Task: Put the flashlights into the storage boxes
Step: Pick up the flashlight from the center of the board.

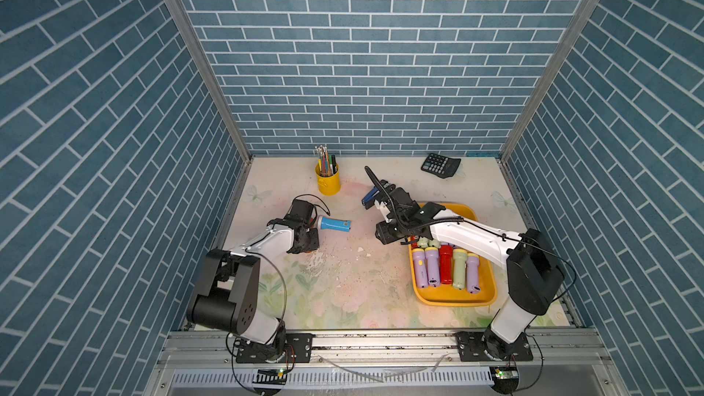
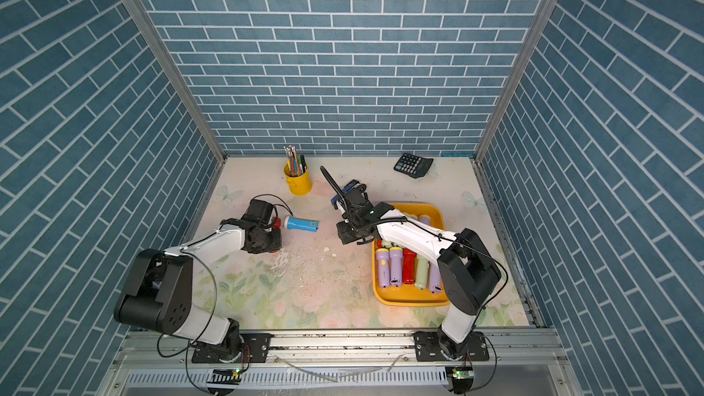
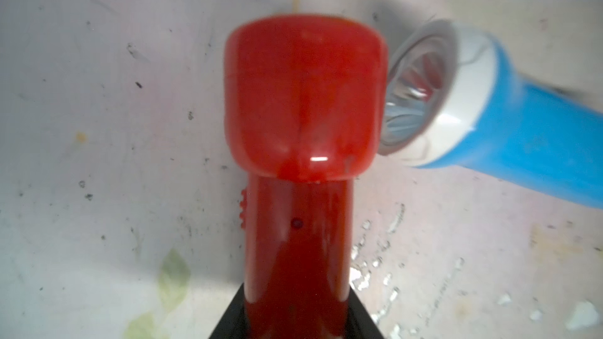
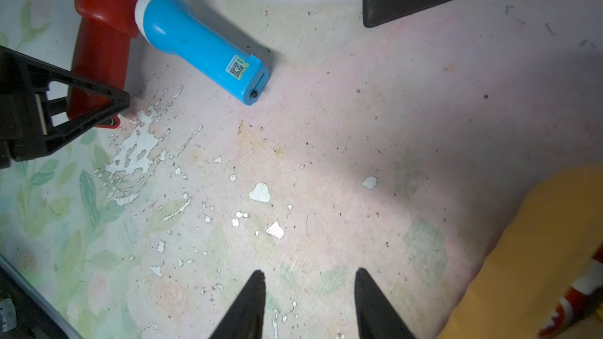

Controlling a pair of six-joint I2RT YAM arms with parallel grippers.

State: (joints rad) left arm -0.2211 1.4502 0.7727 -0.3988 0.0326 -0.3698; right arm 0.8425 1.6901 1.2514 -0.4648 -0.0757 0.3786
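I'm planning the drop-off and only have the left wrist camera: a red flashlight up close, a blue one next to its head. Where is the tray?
Observer: The yellow tray lies off to the robot's right, with a row of flashlights already in it.
Operator: Anything blocking the way there?
Observer: The right hand hangs open and empty just left of the tray.
Operator: Is my grip in place?
Observer: Yes, the left hand is shut on the red flashlight, near its tail.
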